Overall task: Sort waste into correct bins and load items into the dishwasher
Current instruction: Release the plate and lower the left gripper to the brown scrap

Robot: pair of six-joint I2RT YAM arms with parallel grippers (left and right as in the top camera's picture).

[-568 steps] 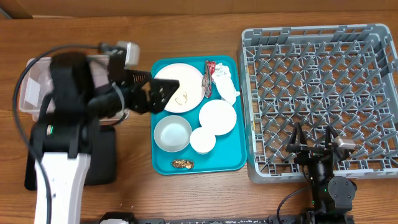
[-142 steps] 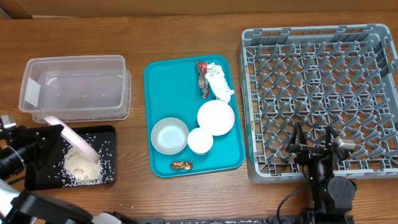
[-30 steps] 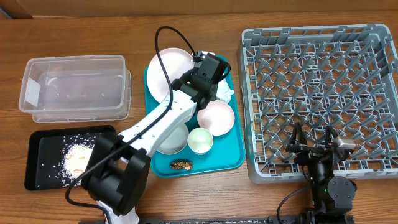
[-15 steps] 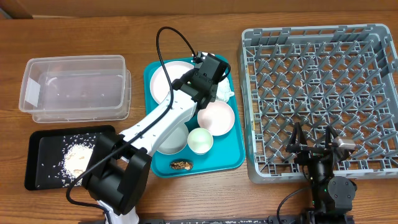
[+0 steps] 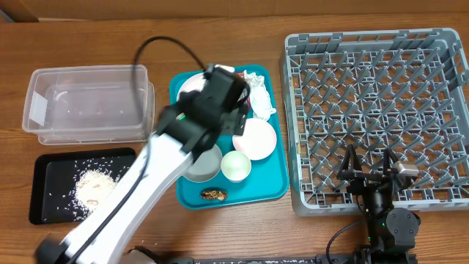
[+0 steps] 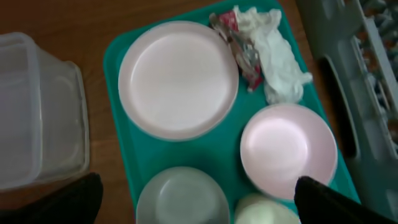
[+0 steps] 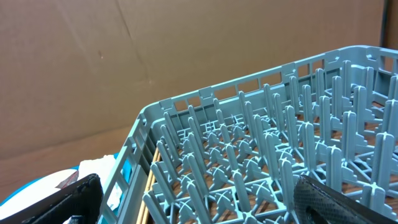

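Dish rack (image 5: 293,110): grey, pegged, R side of table; no dishes seen in it.
Teal tray (image 5: 272,192): centre, just L of rack; carries all dishes + remaining waste.
Clear tub (image 5: 88,103): L of tray; looks empty bar a few specks.
Black tray (image 5: 44,198): near-L corner, just below tub; rice (image 5: 91,187) heaped + scattered in it.
L gripper (image 6: 198,186): hangs over tray, jaws spread wide, nothing in them; arm blurred in overhead view.
R gripper (image 5: 369,163): sits at rack's near edge, jaws apart, holding nothing.
Big plate (image 6: 178,78): flat on tray's far-L part; surface looks bare.
Pink dish (image 6: 289,149): tray mid-R, just below napkin, apart from plate.
Grey bowl (image 6: 183,199): tray near side, below plate.
Cup (image 6: 261,211): between bowl + pink dish; touching or not, can't tell.
Napkin (image 6: 273,56): crumpled, tray's far-R corner.
Wrapper (image 6: 239,43): red/silver, against napkin's L edge, just beside plate rim.
Brown scrap (image 5: 215,193): tray's near edge, alone.
Step (est.): waste sorting part done. Food waste is in black tray; napkin, wrapper, scrap not yet binned; rack loading not begun.
Next (est.): L arm must pick one target + descend. Napkin/wrapper are soft + thin, so a low, centred pinch clear of plate rim. Flat plate would need a rim grip.
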